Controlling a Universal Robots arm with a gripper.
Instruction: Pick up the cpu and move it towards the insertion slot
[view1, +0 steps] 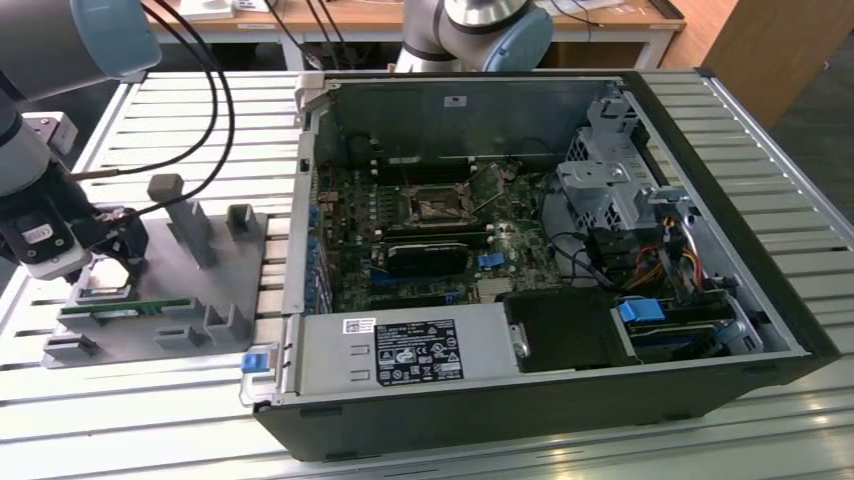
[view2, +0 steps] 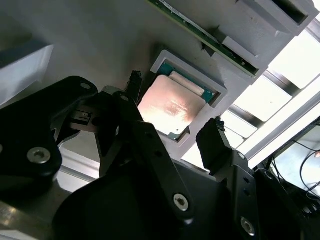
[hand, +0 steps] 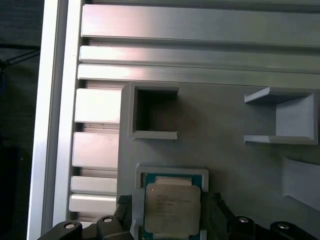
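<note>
Cpu (view2: 170, 109) lies flat in its pale holder (view2: 162, 60) on the grey fixture (view1: 187, 285). The gripper (view2: 174, 106) hangs down over it, fingers (view2: 215, 137) spread wide either side, gripping nothing, well apart from the insertion slot (view1: 438, 207).

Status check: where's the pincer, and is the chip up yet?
Pincer open, straddling chip. Chip seated in grey tray, not lifted. Socket in open computer case, to exterior view's right.
</note>
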